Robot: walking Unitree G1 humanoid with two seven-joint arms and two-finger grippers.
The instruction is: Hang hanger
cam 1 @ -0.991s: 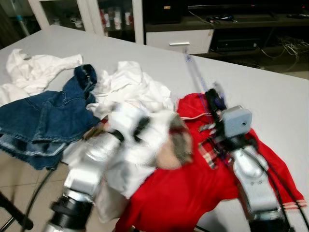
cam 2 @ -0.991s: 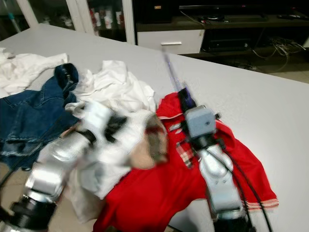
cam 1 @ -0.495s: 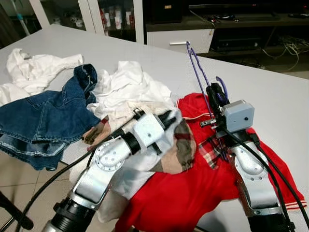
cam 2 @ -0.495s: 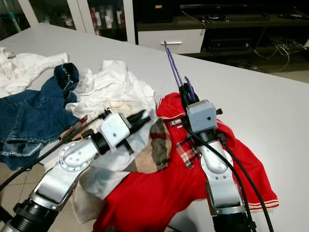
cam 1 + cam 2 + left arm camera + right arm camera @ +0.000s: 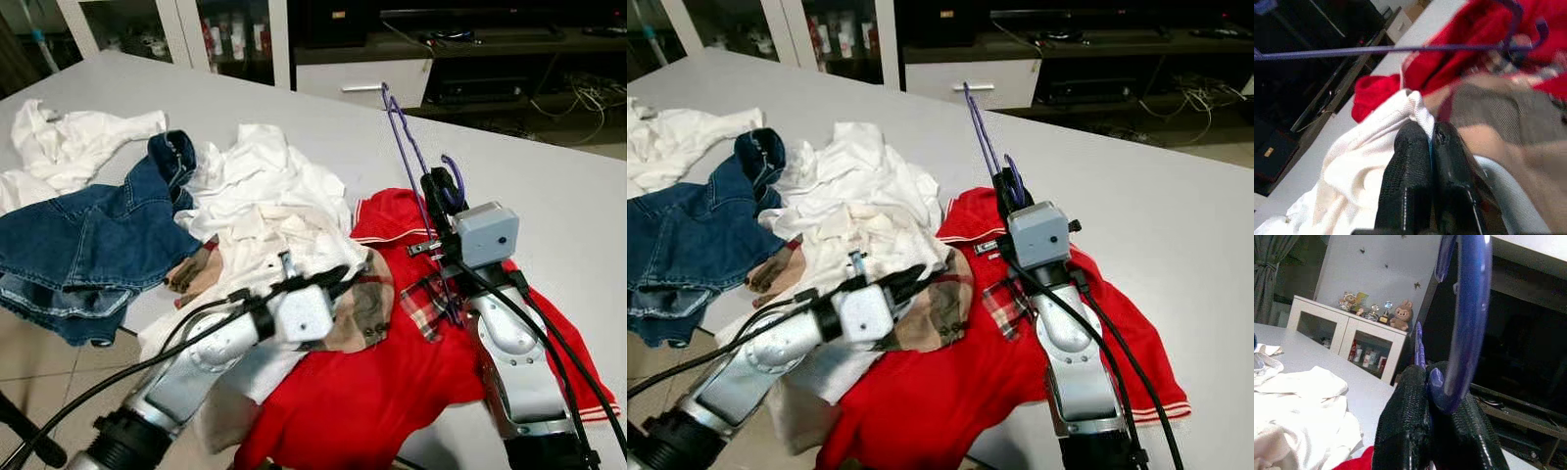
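- The right gripper (image 5: pixel 438 186) holds its jaws clamped on the purple hanger (image 5: pixel 409 149), which stands upright above the red shirt (image 5: pixel 392 382) at the right of the grey tabletop (image 5: pixel 549 186), much as it did half a second ago.
- The left gripper (image 5: pixel 338 277) has moved nearer since then, its jaws pressed together on a fold of the cream plaid-trimmed garment (image 5: pixel 294 250), just left of the red shirt.
- White clothes (image 5: pixel 260 171) and blue jeans (image 5: pixel 88 235) lie unmoved to the left.
- A white cabinet (image 5: pixel 367 78) stands at the far side.
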